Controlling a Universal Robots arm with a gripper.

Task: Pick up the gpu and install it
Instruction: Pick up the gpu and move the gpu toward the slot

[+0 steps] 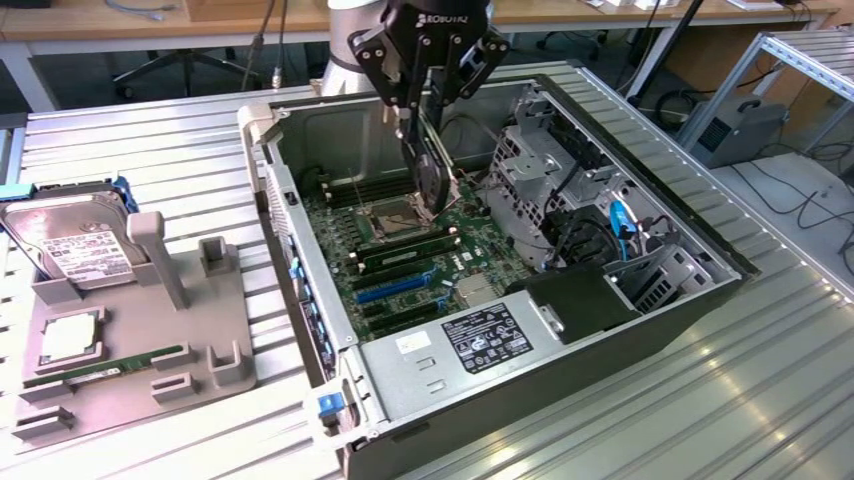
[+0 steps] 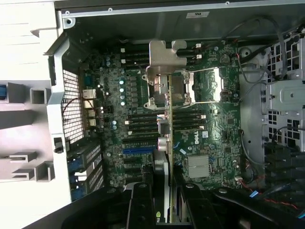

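My gripper (image 1: 430,105) hangs over the open computer case (image 1: 284,190), shut on the gpu (image 1: 430,170). The card hangs edge-down above the motherboard (image 1: 400,262), near the processor socket and clear of the board. In the wrist view the gpu (image 2: 167,138) appears edge-on as a thin strip between the fingers (image 2: 141,202), with its silver bracket (image 2: 164,59) at the far end. The blue expansion slot (image 2: 138,150) lies on the board beside the card's line; the same blue expansion slot (image 1: 387,287) is closer to the case's front in the exterior view.
A grey parts holder (image 1: 200,350) stands at the exterior view's left with a hard drive (image 1: 74,245), a memory stick (image 1: 127,362) and a processor (image 1: 67,340). Inside the case, a drive cage (image 1: 534,175), cables and a black box (image 1: 581,300) crowd the exterior view's right.
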